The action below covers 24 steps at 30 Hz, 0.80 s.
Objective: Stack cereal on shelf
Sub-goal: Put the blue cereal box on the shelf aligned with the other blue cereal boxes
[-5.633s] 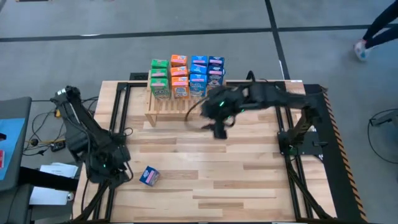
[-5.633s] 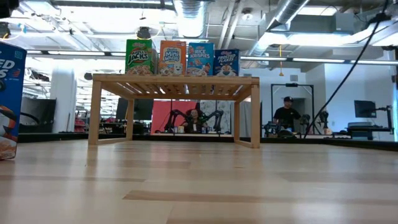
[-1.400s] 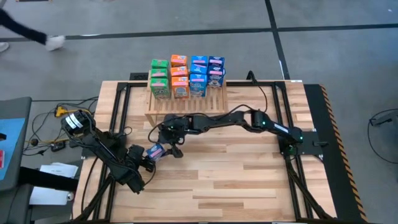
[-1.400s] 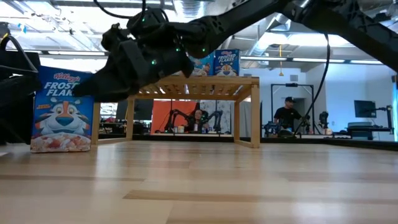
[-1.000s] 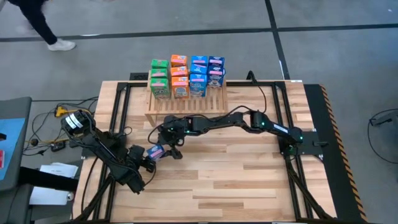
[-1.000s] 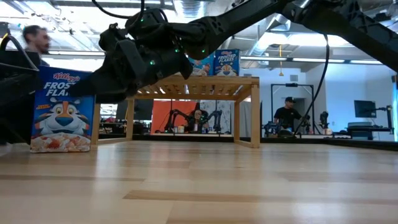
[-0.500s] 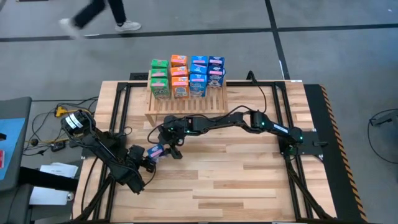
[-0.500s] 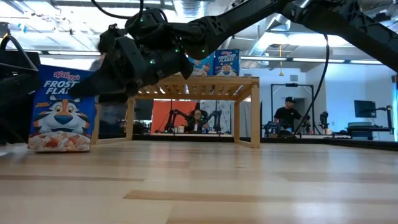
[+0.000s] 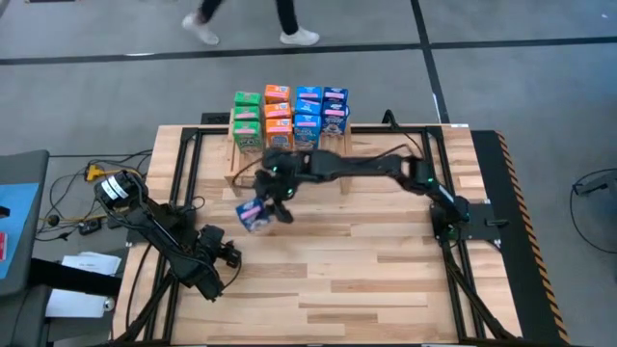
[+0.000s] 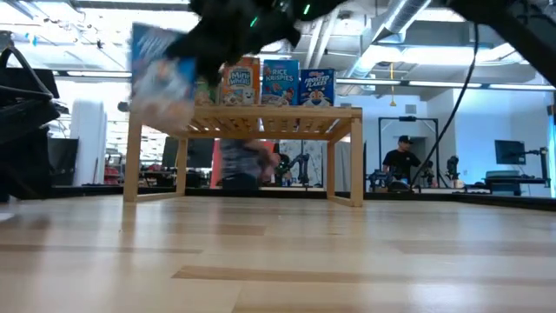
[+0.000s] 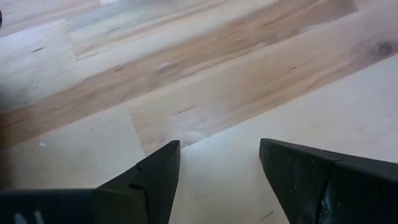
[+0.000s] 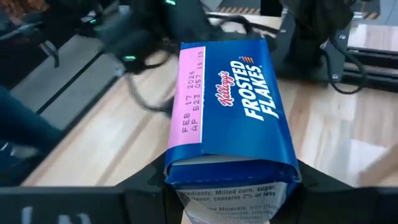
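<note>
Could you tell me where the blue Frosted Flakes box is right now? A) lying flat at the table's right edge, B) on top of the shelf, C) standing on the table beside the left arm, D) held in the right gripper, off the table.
D: the Frosted Flakes box sits between the right gripper's fingers, and the low view shows it clear of the table, in front of the shelf.

Our right gripper (image 9: pixel 260 214) is raised above the tabletop's middle-left, clamped on a load. Our left gripper (image 9: pixel 231 257) waits near the left edge, fingers parted.
</note>
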Motion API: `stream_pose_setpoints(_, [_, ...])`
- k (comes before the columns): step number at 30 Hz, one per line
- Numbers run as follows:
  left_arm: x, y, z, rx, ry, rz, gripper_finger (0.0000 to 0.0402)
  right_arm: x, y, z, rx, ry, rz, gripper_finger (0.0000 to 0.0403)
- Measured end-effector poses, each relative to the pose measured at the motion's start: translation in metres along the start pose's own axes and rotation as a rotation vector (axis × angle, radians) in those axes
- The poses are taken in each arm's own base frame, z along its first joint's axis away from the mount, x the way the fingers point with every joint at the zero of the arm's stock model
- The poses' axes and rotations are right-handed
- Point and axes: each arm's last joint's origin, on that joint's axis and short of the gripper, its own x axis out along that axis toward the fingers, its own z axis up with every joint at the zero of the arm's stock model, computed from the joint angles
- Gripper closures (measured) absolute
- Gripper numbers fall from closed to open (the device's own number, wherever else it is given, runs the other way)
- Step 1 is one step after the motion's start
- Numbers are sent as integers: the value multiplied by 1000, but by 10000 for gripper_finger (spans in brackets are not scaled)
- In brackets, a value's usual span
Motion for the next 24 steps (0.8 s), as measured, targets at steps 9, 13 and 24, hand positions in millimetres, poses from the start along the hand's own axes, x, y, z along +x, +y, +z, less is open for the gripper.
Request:
stream_pose_setpoints(9, [0, -1, 2, -10, -56, -37, 191, -138, 31, 57, -50, 42, -158, 216])
stream_pose_setpoints(13, [-1, -3, 2, -21, -68, -52, 191, -213, 48, 63, 24, 100, -288, 216])
stream_pose_setpoints(24, [-7, -12, 5, -46, -99, -96, 191, -354, 118, 32, 211, 155, -603, 217])
